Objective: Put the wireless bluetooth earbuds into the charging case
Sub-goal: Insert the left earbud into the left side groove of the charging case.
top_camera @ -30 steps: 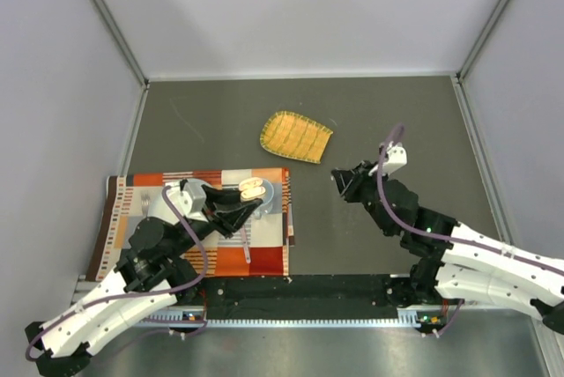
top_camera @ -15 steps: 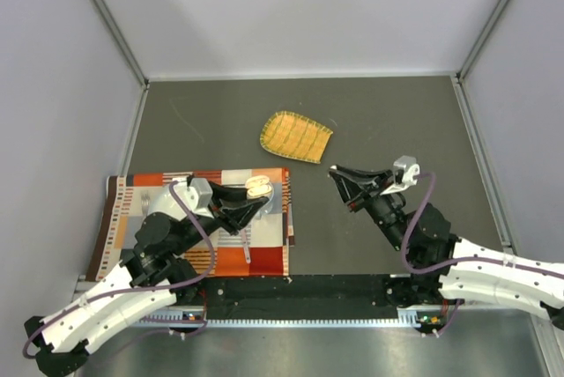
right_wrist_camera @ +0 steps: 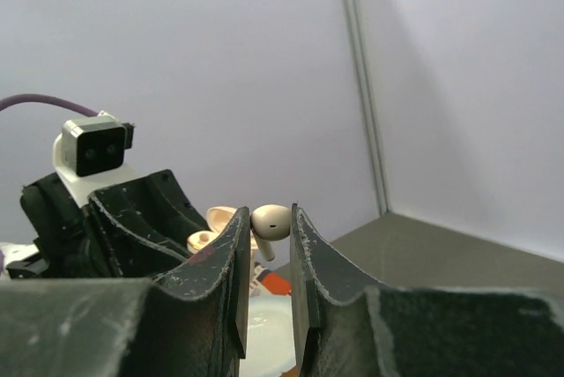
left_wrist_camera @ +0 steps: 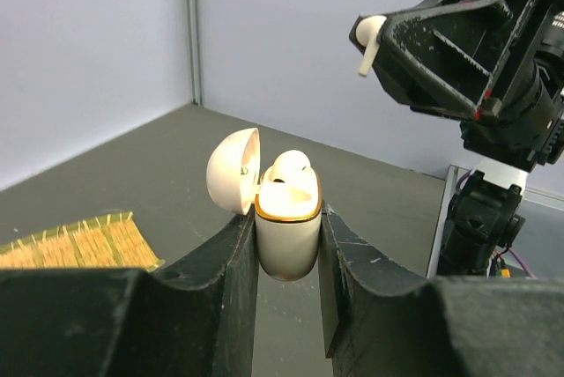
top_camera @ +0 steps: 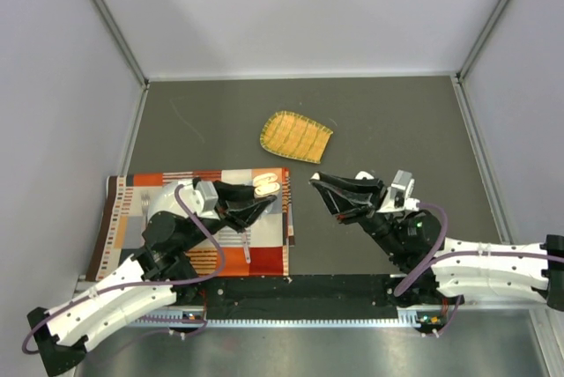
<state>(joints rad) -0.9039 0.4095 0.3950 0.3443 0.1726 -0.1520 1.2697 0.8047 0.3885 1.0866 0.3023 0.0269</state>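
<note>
Left hand [left_wrist_camera: 289, 245] clamps open charging case [left_wrist_camera: 286, 232]; right hand [right_wrist_camera: 267, 227] pinches earbud [right_wrist_camera: 270, 222] near case, tiny, slick, light, grip bulb.

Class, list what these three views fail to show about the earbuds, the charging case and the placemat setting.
- Cream charging case: its lower sides are covered by the left gripper fingers in the left wrist view.
- Second slot: hidden behind the seated white earbud.
- Held white earbud: bulb partly hidden by the right gripper fingers.
- Round white plate on the checked placemat: mostly covered by the left arm, top view.
</note>
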